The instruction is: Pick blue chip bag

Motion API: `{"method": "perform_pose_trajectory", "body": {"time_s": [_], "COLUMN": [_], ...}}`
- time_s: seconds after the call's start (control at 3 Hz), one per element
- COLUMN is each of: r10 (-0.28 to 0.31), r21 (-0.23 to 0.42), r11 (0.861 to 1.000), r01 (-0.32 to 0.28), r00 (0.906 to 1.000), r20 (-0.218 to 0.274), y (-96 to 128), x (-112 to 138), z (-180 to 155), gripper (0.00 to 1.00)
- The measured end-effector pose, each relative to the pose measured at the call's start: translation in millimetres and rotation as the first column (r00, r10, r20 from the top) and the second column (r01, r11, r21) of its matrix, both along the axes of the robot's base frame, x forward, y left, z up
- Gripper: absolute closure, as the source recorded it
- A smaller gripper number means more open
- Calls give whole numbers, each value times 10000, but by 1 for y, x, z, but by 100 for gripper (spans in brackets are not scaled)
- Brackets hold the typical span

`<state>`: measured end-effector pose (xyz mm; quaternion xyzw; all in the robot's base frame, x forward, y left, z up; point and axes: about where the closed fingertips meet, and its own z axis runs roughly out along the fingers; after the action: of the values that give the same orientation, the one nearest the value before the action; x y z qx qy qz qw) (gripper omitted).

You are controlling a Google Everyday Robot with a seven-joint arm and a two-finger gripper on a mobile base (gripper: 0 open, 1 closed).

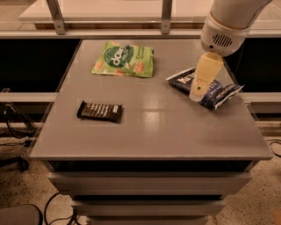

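The blue chip bag (216, 92) is laid at the far right, partly hidden by the gripper (196, 93), whose spread cannot be judged. If the descent is misaligned, the crinkly bag could be pushed aside.

The arm (232, 11) reaches in from the upper right, its white wrist housing (221, 37) (round, with a vent grille) tilted downward. Below it the pale yellow gripper (198, 88) hangs, pointing down and slightly leftward.
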<state>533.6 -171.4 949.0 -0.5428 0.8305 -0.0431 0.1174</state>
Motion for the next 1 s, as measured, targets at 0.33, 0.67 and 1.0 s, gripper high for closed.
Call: {"method": "perform_pose_trajectory", "body": {"time_s": [0.33,0.67,1.0], "r10": [-907,-1768,-2399], "r21": [-157,-227,-210], "r11": [9958,9841,9708], "r01": [904,1762,2392], "r00": [9957,9838,9697], "r20": [-208,-290,-456], "y": [-2,-16,-30], "x": [25,40,51], "z": [-22,-40,-58], "gripper": [0,0,0]}}
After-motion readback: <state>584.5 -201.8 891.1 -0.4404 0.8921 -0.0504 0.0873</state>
